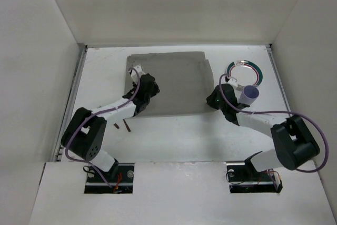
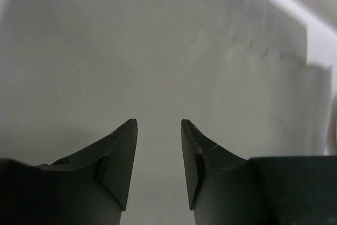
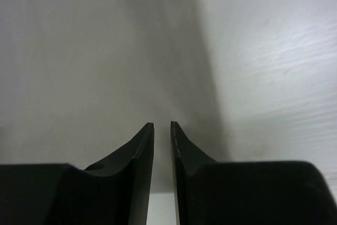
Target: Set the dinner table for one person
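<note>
A grey cloth mat (image 1: 174,80) lies at the back middle of the white dinner table (image 1: 174,138). My left gripper (image 1: 138,76) sits over the mat's left part. In the left wrist view it (image 2: 159,122) is open, with only flat mat (image 2: 158,51) between the fingers. My right gripper (image 1: 214,99) is low at the mat's right front corner. Its jaws (image 3: 162,124) stand a narrow slit apart over the mat's edge (image 3: 95,51), gripping nothing that I can see. White tabletop (image 3: 274,51) shows to the right of the mat.
A white plate with a green rim (image 1: 244,72) lies at the back right. A purple cup (image 1: 250,95) stands just in front of it, close to my right arm. Two small brown sticks (image 1: 122,126) lie near the left arm. Metal rails (image 1: 73,93) line the table's sides.
</note>
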You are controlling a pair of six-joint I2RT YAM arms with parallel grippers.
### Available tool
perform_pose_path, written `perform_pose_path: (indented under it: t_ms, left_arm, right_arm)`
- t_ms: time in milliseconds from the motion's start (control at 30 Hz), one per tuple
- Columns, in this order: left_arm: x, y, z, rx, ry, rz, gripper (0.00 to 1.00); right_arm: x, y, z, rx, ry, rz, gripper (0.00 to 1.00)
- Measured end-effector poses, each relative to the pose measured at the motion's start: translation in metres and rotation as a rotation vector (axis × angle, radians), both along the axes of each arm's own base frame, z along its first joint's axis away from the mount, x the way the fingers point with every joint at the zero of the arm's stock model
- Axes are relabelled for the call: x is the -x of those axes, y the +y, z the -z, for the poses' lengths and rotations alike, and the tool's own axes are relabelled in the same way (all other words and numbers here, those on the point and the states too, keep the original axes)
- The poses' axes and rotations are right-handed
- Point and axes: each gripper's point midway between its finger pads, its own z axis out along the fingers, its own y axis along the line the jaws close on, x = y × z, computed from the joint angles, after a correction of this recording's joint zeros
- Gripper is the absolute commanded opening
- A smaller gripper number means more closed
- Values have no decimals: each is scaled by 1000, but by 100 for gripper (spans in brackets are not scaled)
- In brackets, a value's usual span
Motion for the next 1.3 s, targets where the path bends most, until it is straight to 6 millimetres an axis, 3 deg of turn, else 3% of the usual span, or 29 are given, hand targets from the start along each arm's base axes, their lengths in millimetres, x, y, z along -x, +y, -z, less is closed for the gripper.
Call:
perform_pose_path:
  t_ms: [67,133,200,500,567,700,867,1067,1167,1233,1300]
  left_arm:
    - [21,-12,37,15,79,40,33]
    - [46,-4,75,20,171,34,33]
    - [62,9,98,40,212,-5,33]
    - [90,50,94,111,175,-89,34]
    - [95,54,91,117,168,-93,34]
    - [103,58,80,124,148,-90,34]
    - [106,43,52,124,81,-19,36]
    - [102,-6,7,92,-32,141,38]
    - [100,-30,-3,66,-73,216,39]
    - [99,-40,-1,43,-82,249,39]
    - [98,-47,3,21,-85,273,40]
  right_arm:
    - [10,16,17,-55,34,-35,19]
    - [20,22,36,-103,76,-34,17]
    - [29,19,50,-143,108,-7,17]
    - [36,13,49,-256,100,75,16]
    - [36,13,49,-262,100,80,24]
    - [37,12,42,-264,86,78,47]
    - [40,15,16,-236,49,37,61]
    - [37,29,-73,-189,-119,-43,62]
    - [32,15,-114,-148,-213,-13,41]
    - [30,0,-127,-111,-243,22,22]
    - [29,-22,-132,-67,-250,79,17]
